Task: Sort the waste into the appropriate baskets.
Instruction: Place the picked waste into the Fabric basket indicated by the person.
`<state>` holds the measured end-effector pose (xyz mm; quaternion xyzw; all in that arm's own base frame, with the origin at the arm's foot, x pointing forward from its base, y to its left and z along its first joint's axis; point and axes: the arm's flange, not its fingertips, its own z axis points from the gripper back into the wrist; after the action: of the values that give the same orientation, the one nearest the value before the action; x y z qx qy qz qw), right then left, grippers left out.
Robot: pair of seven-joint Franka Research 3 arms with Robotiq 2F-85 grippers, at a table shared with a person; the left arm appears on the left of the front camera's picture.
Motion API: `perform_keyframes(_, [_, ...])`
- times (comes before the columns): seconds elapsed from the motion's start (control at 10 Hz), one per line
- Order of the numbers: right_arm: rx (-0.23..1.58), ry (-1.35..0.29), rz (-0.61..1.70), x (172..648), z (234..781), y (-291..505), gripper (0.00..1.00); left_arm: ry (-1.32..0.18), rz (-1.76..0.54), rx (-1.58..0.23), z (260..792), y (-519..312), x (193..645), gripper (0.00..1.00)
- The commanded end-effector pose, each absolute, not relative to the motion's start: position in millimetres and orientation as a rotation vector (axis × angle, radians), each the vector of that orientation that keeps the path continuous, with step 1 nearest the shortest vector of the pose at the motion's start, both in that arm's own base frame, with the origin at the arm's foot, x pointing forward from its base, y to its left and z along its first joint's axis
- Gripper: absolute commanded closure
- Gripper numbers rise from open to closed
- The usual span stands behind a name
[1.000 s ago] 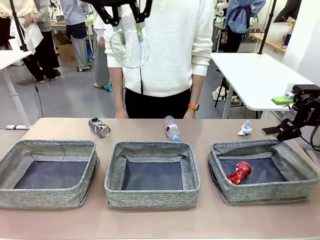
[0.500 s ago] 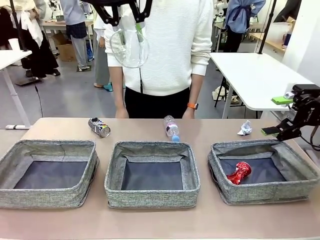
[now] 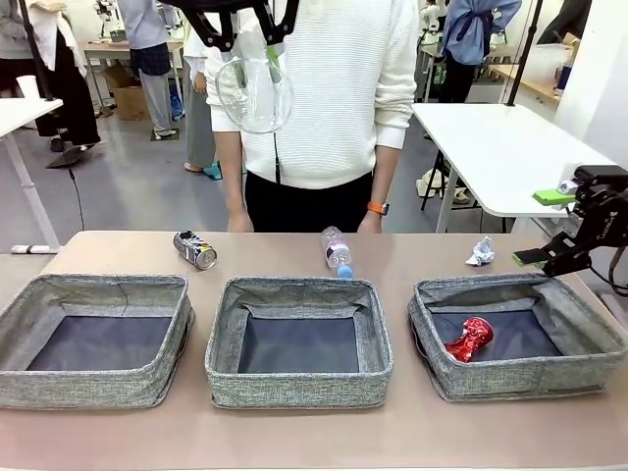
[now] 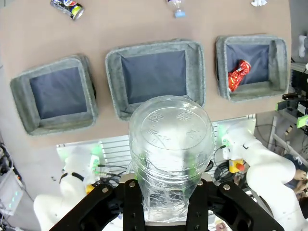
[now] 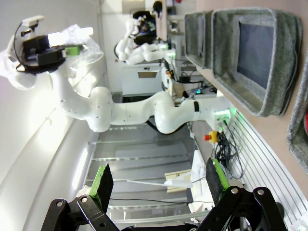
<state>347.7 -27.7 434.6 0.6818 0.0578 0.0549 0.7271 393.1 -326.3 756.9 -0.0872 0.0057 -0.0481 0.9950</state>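
The brown table carries three low grey woven fabric baskets in a row: left basket, middle basket, right basket. A crushed red can lies on the dark base of the right basket.

Beyond the baskets, three items lie apart on the table:
- a dark printed silver-topped can on its side
- a small clear blue-capped bottle
- a crumpled white paper ball

The right gripper hovers above the far right corner of the right basket, fingers spread apart and empty. The left gripper is raised well above the table, fingers clamped on a clear plastic cup, in front of a person in a white knitted sweater at the far side.
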Motion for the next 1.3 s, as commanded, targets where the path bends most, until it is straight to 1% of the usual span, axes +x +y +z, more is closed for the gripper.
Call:
perform_keyframes(0.0, [1.514, 0.135, 0.107, 348.5, 439.9, -28.1, 0.0, 0.007, -0.087, -0.169, 757.4, -326.1, 392.7, 0.64])
perform_keyframes(1.2, [1.514, 0.135, 0.107, 348.5, 439.9, -28.1, 0.0, 0.007, -0.087, -0.169, 757.4, -326.1, 392.7, 0.64])
